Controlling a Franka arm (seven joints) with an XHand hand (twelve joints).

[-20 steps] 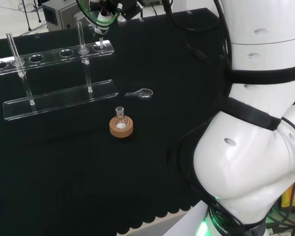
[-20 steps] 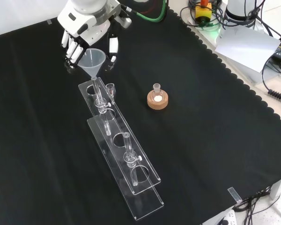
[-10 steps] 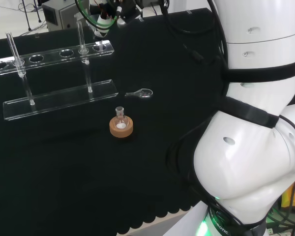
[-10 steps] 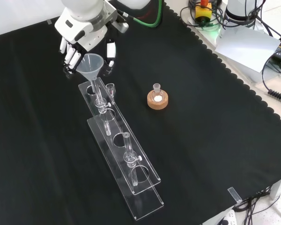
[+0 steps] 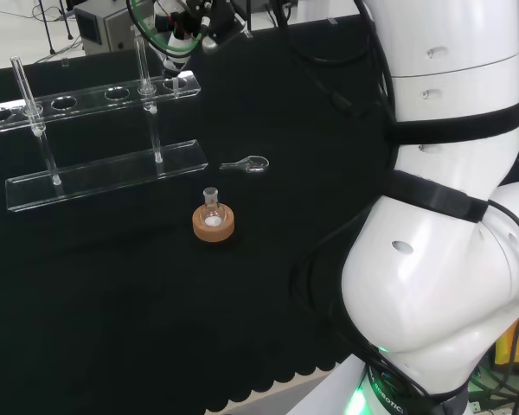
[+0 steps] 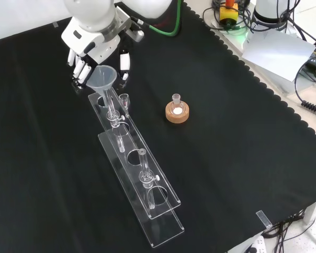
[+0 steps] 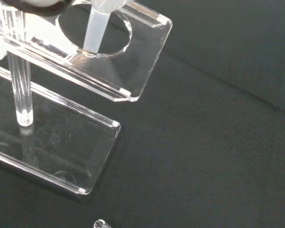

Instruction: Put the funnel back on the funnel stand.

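Now the funnel (image 6: 101, 77) is being lowered with its stem at the end hole of the clear funnel stand (image 6: 139, 179), cone above the top plate. Robot hand (image 6: 89, 50) just behind it in the front view, fingers straight, holding the funnel. Nearby: small flask (image 6: 175, 101) on a cork ring (image 6: 177, 113), a small glass piece (image 5: 246, 163) lying flat. Bench (image 6: 242, 158) under black cloth; cables and paper past its edge.
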